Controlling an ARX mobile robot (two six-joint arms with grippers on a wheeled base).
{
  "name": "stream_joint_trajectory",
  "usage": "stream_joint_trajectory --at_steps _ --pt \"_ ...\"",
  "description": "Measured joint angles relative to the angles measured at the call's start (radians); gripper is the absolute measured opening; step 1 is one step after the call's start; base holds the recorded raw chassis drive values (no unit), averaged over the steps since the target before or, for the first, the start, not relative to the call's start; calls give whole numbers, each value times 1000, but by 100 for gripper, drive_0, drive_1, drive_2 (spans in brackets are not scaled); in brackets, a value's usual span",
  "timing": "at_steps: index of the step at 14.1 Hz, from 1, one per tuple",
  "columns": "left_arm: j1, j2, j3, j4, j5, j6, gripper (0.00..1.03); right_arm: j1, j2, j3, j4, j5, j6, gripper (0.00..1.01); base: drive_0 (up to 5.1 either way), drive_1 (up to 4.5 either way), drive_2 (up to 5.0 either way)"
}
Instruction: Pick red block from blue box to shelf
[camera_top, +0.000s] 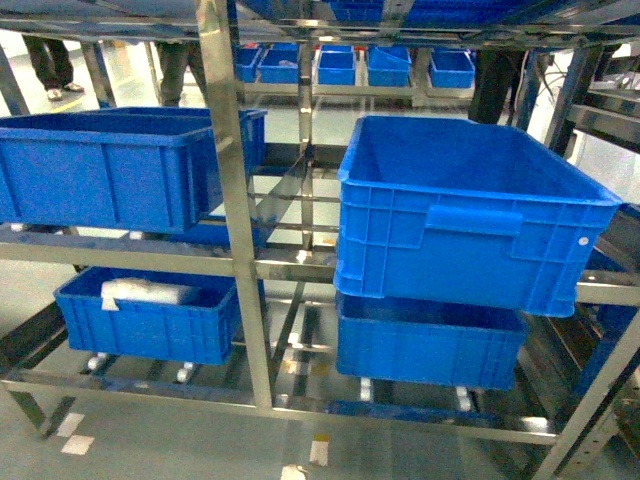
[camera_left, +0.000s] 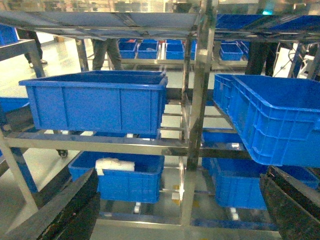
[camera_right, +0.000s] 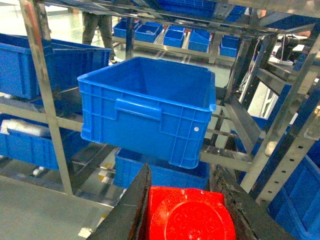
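right claw (camera_right: 187, 210) clamps red block (camera_right: 190, 217), wrist view only | left claw (camera_left: 177, 210) wide | head: shelf (camera_top: 235, 200)

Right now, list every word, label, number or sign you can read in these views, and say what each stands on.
No text can be read in any view.
The red block, held in the right gripper, shows an embossed round pattern, too blurred to read.
The white bundle in the lower-left crate shows no legible print.
The upper-right crate bears only a small white dot.
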Motion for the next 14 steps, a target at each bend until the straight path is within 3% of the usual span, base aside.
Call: stream_joint_trajectory --at_steps 12,14 --pt "0 0 0 0 1 0 98 0 0 0 0 0 0 29 0 431 -430" --pt "0 0 0 -5 0 0 98 0 0 0 0 0 0 29 0 0 0"
